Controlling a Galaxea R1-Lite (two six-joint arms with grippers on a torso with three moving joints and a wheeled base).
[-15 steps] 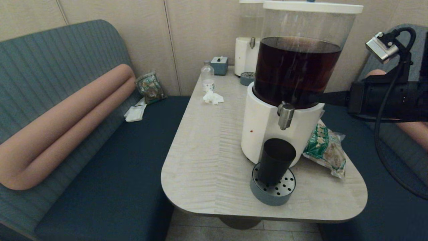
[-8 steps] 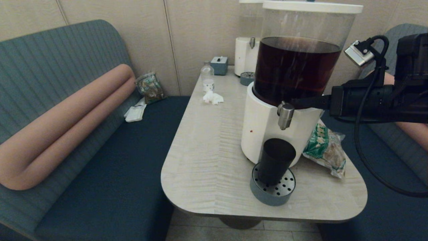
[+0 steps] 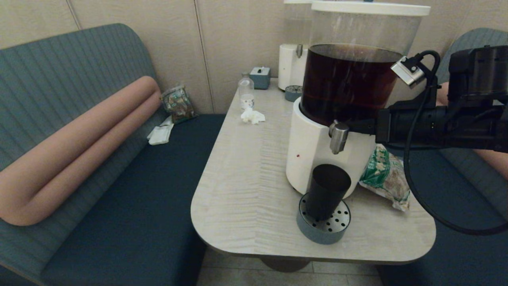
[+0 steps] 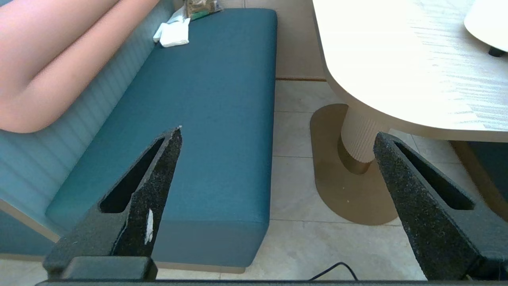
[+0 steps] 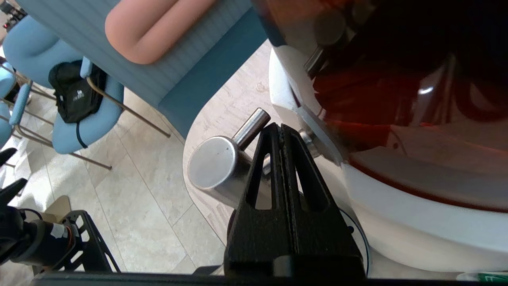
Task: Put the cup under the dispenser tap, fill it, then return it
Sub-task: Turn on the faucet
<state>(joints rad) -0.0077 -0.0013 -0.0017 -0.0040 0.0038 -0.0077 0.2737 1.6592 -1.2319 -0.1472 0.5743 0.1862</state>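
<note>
The dark cup (image 3: 327, 192) stands upright on the round perforated drip tray (image 3: 331, 224), directly below the steel dispenser tap (image 3: 338, 137) of the big dispenser (image 3: 313, 155) with the brown drink. My right gripper (image 3: 350, 126) reaches in level from the right, shut and holding nothing. Its tips lie against the tap's right side. In the right wrist view the shut gripper (image 5: 281, 128) sits between the tap's steel cap (image 5: 210, 169) and the white base. My left gripper (image 4: 278, 133) hangs open over the floor beside the table.
A green snack bag (image 3: 387, 176) lies right of the dispenser, under my right arm. Further back on the table (image 3: 246, 178) are a clear bottle (image 3: 246, 92), a crumpled tissue (image 3: 253, 116), a tissue box (image 3: 260, 77) and a second dispenser (image 3: 291, 67). Blue benches flank the table.
My right arm has slid left, bringing its shut fingers from beside the tank up to the tap. The cup has not moved.
</note>
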